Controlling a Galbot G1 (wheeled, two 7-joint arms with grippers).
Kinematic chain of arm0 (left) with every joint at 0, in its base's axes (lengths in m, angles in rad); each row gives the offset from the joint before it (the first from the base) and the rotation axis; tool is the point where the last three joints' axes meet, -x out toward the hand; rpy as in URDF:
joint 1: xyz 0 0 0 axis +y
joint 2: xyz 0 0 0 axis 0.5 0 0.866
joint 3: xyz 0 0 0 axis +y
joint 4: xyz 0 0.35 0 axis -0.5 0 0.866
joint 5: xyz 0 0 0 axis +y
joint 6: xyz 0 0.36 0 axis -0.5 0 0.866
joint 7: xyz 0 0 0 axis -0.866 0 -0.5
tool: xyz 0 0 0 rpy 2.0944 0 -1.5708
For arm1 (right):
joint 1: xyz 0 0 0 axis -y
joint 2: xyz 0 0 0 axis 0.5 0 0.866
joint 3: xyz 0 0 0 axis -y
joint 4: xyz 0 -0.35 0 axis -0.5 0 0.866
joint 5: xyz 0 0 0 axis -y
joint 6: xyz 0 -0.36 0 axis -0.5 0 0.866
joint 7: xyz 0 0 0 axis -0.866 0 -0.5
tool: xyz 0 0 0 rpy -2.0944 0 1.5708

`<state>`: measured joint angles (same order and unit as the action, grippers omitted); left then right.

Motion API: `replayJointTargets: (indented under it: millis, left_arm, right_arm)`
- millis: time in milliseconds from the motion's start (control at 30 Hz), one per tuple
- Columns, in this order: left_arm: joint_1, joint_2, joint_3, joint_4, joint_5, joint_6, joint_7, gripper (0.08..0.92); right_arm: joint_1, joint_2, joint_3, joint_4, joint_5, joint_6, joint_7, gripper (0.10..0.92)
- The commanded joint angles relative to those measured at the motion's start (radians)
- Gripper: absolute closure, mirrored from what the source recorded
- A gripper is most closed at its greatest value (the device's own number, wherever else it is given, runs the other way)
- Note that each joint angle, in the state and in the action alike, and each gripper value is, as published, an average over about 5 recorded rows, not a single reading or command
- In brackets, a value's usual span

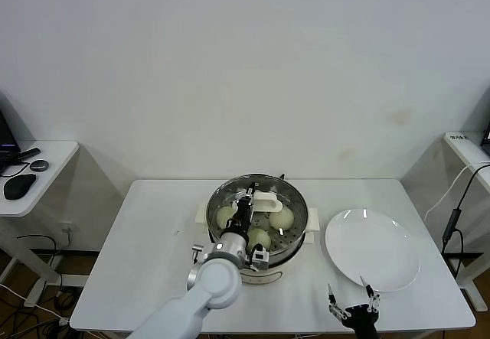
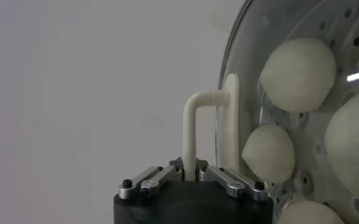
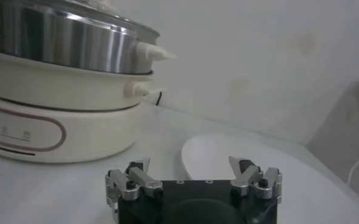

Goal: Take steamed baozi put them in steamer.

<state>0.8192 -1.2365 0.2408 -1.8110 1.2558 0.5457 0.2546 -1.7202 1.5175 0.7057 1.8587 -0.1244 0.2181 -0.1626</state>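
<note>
Our right gripper [image 1: 353, 302] waits wide open beside one empty plate [image 1: 373, 249]; our left gripper [image 1: 246, 201] clamps the glass lid's handle [image 2: 194, 125] over four buns [image 2: 297, 73] in the steamer [image 1: 291, 236].

No text, label, brand or number can be read anywhere; the steamer [image 3: 63, 91] base carries only a plain reddish outlined oval and three tiny marks too small to read

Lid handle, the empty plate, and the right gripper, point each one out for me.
lid handle [image 2: 194, 119], left wrist view, on its upright white bar.
plate [image 1: 373, 249], head view, on its bare centre.
right gripper [image 3: 194, 176], right wrist view, midway between its fingertips.
</note>
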Motion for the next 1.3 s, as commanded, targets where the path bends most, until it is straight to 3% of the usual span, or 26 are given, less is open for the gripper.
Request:
replayJointTargets:
  millis: [33,167,467,633,733,900,1100,1300]
  left_arm:
    - [0.009,-0.006,-0.010,-0.005,-0.007,0.000,-0.007,0.825]
    - [0.029,0.002,-0.022,-0.039,-0.039,0.000,-0.019,0.803]
    - [0.202,0.062,-0.117,-0.219,-0.375,-0.095,-0.147,0.560]
    - [0.346,0.097,-0.249,-0.331,-0.679,-0.235,-0.212,0.413]
    - [0.473,0.103,-0.365,-0.395,-0.868,-0.394,-0.241,0.326]
    - [0.774,0.060,-0.611,-0.481,-1.145,-0.657,-0.415,0.202]
    - [1.068,0.023,-0.775,-0.514,-1.514,-0.654,-0.470,0.178]
    - [1.155,-0.054,-0.755,-0.416,-1.570,-0.668,-0.498,0.177]
  right_arm:
    - [-0.001,-0.002,-0.002,0.004,-0.001,0.001,0.000,0.203]
    - [-0.002,-0.003,-0.002,0.007,-0.001,0.000,0.000,0.203]
    - [-0.009,-0.010,-0.006,0.013,-0.001,0.001,0.000,0.203]
    - [-0.012,-0.010,-0.009,0.017,-0.006,0.003,0.000,0.203]
    - [-0.016,-0.011,-0.010,0.022,-0.006,0.005,0.000,0.203]
    - [-0.027,-0.016,-0.008,0.031,-0.005,0.015,0.000,0.203]
    - [-0.034,-0.023,-0.014,0.043,0.007,0.027,-0.010,0.203]
    - [-0.041,-0.029,-0.037,0.059,0.038,0.017,-0.011,0.203]
